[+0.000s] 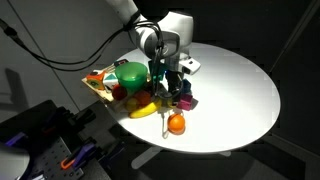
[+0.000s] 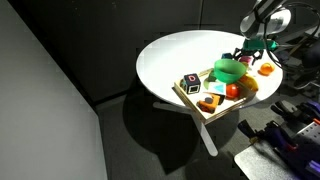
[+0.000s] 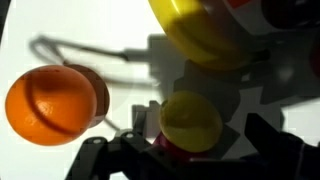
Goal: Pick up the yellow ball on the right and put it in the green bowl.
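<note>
In the wrist view the small yellow ball [image 3: 190, 120] lies on the white table, with a magenta cube [image 3: 163, 148] touching it. My gripper [image 3: 186, 152] is open, and its dark fingers stand on either side of the ball without touching it. In both exterior views the gripper [image 1: 172, 82] [image 2: 255, 55] hangs low over the table beside the green bowl [image 1: 130, 72] [image 2: 228, 70]. The bowl sits on a wooden tray [image 2: 195, 103]. I cannot pick out the yellow ball in the exterior views; the gripper hides it.
A larger orange ball [image 3: 50, 105] [image 1: 176, 123] lies near the yellow ball. A yellow banana [image 3: 205, 30] [image 1: 143, 108] lies by the tray. A black cube [image 2: 190, 83] and small toys sit on the tray. The round white table [image 1: 240, 80] has bare surface beyond the gripper.
</note>
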`<state>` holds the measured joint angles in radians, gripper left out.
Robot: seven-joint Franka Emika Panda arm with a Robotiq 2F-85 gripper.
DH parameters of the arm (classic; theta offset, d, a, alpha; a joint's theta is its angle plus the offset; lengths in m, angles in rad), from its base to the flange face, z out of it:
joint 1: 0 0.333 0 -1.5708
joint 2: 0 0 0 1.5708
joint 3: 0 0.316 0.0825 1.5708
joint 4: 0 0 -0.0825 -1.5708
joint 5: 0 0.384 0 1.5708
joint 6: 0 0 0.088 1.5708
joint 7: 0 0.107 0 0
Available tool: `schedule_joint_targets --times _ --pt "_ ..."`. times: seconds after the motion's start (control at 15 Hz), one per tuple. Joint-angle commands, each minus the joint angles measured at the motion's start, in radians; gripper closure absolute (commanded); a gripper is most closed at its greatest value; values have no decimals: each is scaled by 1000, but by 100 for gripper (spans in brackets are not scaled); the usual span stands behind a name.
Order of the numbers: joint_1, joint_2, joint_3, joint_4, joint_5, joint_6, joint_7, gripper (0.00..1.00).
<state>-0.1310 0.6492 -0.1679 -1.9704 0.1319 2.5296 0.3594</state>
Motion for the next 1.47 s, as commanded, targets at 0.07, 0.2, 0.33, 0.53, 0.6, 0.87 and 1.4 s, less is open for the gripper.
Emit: schedule_joint_targets --times 0.07,0.2,0.33,0.53,0.6,0.87,1.4 --pt "5 32 -6 50 22 6 16 4" --pt "4 37 -7 61 21 1 16 29" --pt "4 42 -8 70 20 -1 16 40" --pt "5 37 -12 76 13 -9 11 62" --pt "5 32 -12 75 12 -17 9 62" --pt "7 1 -18 67 1 -55 2 62" --pt "5 -112 -18 48 -22 -188 -40 62"
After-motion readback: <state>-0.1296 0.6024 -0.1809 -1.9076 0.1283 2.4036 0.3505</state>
